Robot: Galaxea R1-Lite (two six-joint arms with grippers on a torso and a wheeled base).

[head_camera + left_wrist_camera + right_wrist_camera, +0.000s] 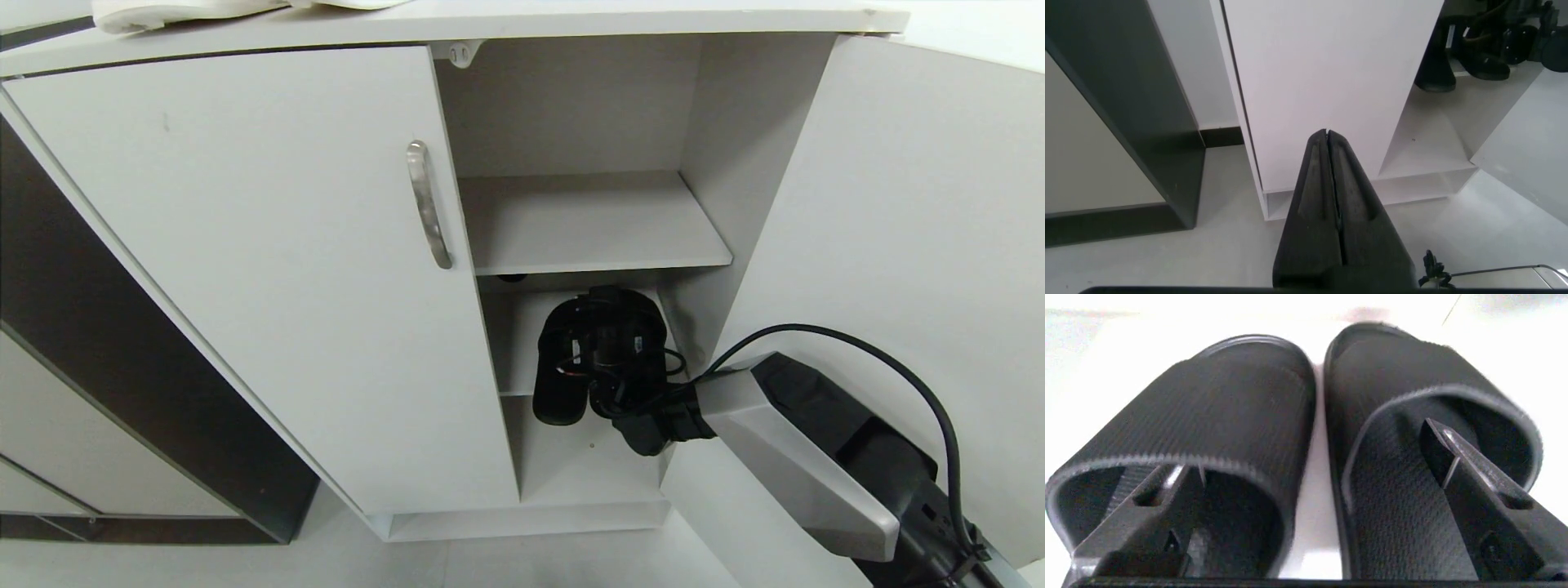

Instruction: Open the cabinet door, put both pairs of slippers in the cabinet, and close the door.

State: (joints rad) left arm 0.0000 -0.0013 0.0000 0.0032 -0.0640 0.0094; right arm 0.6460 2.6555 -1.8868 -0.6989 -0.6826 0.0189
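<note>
Right tool (1315, 449) stands spread, one finger inside each of two black slippers (1233, 400) in the cabinet (588, 220).

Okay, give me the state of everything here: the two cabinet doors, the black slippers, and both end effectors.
Left door: shut.
Right door: swung open.
Black slippers: side by side on the lower shelf.
Right end effector: open, one finger inside each slipper.
Left end effector: shut, holding nothing.

Home-like room: white cabinet (245, 245) (shelved inside), pale floor (1208, 245).
</note>
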